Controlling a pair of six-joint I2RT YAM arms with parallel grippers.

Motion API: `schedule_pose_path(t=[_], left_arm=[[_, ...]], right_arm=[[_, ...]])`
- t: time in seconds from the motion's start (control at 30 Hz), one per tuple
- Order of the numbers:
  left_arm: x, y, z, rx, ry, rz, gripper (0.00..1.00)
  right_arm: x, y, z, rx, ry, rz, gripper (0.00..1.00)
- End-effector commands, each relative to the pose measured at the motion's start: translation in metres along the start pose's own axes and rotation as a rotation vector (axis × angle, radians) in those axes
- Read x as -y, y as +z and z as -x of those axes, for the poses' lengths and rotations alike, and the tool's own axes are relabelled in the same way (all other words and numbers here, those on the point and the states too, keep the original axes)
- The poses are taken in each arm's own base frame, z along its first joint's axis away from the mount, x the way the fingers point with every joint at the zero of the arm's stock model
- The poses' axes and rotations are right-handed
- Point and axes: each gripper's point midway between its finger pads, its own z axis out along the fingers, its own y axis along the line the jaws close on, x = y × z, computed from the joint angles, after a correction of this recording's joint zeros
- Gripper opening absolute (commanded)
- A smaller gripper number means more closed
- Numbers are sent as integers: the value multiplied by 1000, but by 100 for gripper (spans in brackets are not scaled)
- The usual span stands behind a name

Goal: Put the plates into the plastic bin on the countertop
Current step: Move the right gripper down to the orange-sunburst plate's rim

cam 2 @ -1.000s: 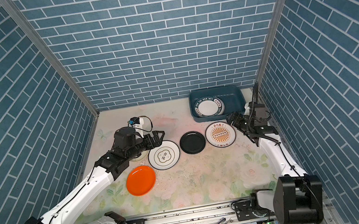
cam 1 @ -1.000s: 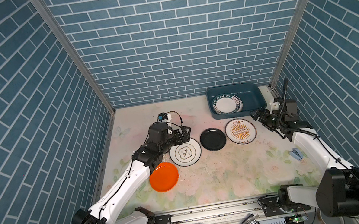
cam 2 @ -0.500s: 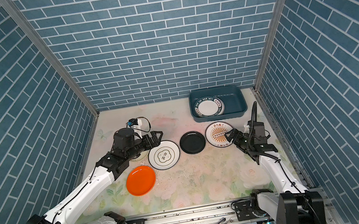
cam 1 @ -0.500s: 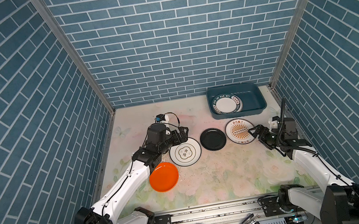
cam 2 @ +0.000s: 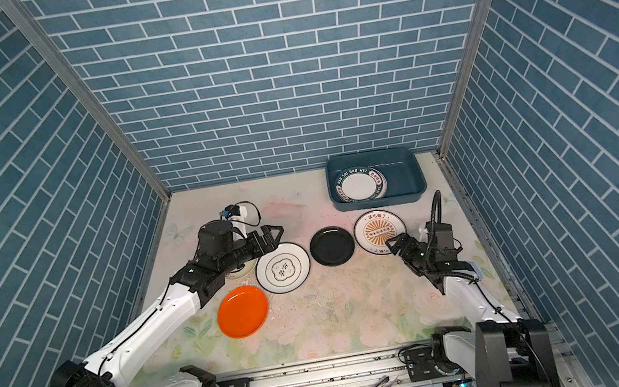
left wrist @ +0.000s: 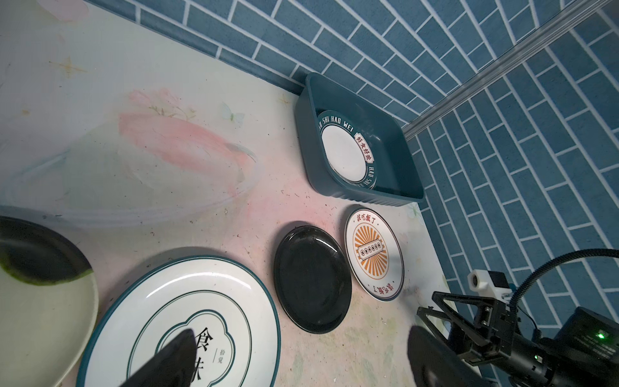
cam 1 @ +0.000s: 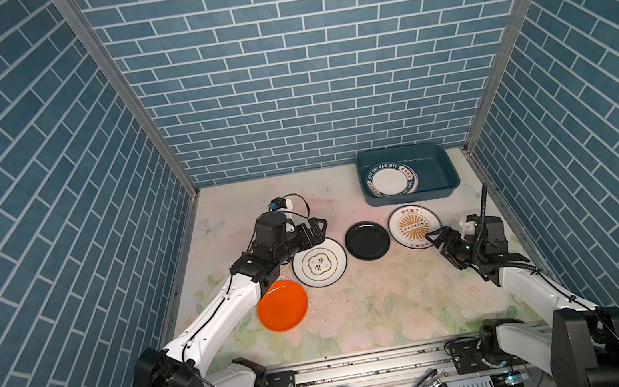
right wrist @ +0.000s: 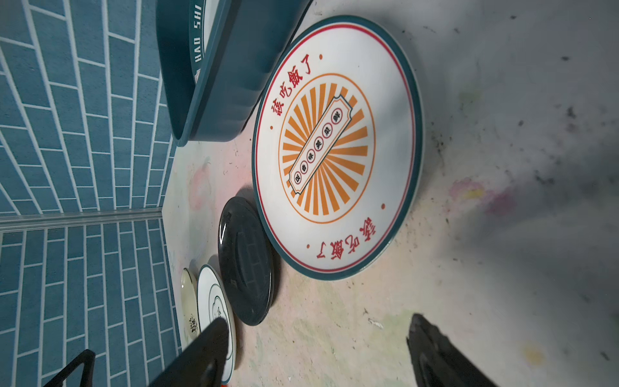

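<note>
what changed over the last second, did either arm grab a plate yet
No grab yet. The right tool drew back from beside the plastic bin toward the front and now sits at the near edge of the sunburst plate, open and empty. The left tool stayed open by the far rim of the teal-rimmed white plate. No plate moved.

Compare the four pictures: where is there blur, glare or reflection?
Left wrist view: the left gripper shows only as blurred dark tips; the black plate carries small highlights. Right wrist view: part of the countertop is smeared and shadowed; the black plate reflects a brick-like grid. Both top views: sharp, evenly lit.
</note>
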Motion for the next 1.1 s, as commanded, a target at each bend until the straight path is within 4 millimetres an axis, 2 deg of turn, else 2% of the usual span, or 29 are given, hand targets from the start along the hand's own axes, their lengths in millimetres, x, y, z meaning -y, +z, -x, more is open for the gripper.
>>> schedule_pose_path(t=[0.0,0.2,0.33,0.57,0.73,0.87,1.07], left_arm=[[1,4,-3,-14,-22,-25,100],[-3,5,-7,-28,-31,-7,100],[-6,9,-9,-35,-37,-3,100],[-5,12,-8,-47,-37,2,100],[-7,11,-10,-53,-37,14,100],[-8,10,-10,-53,-38,20,100],[-8,9,-8,-57,-22,34,100]], right_arm=[[-2,4,2,13,25,33,83],[5,18,0,4,56,61,83],[11,27,1,3,79,67,78],[18,41,9,30,106,67,77],[28,51,13,42,114,44,69],[37,57,16,56,140,16,56],[51,57,11,51,136,-37,44]])
